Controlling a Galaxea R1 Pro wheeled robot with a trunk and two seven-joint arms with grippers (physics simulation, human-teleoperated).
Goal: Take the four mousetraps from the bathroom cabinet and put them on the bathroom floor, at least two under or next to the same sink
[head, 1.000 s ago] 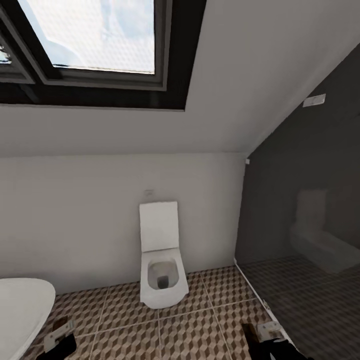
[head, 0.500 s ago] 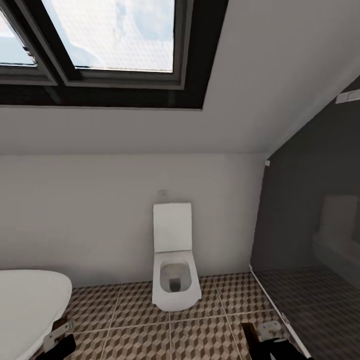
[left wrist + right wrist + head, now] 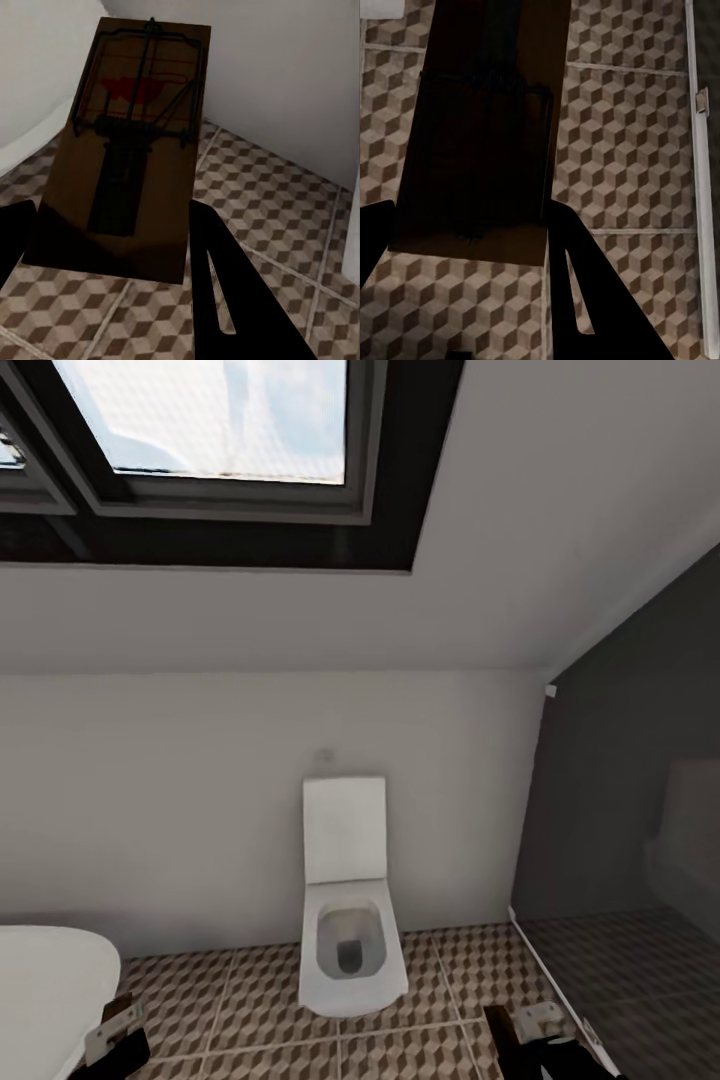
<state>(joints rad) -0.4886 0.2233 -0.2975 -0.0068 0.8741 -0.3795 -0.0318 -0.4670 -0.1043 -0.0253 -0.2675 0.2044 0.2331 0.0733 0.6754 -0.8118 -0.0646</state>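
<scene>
Carrying one flat tan wooden mousetrap with dark wire parts and a red mark [image 3: 124, 150] between the jaws of our left gripper [image 3: 112, 217], and a second flat wooden mousetrap with dark wire [image 3: 484, 127] clamped the same way in our right gripper [image 3: 469, 217], we hold both above the cube-patterned brown, beige and white tiled bathroom floor [image 3: 450, 960]. We keep each board gripped by one end, face up, so we judge it can be lowered flat onto the tiles. Ahead stands a white wall-hung toilet [image 3: 350, 930], with a white rounded bathtub rim [image 3: 45, 980] at our left, so we judge we must turn toward the sink first.
</scene>
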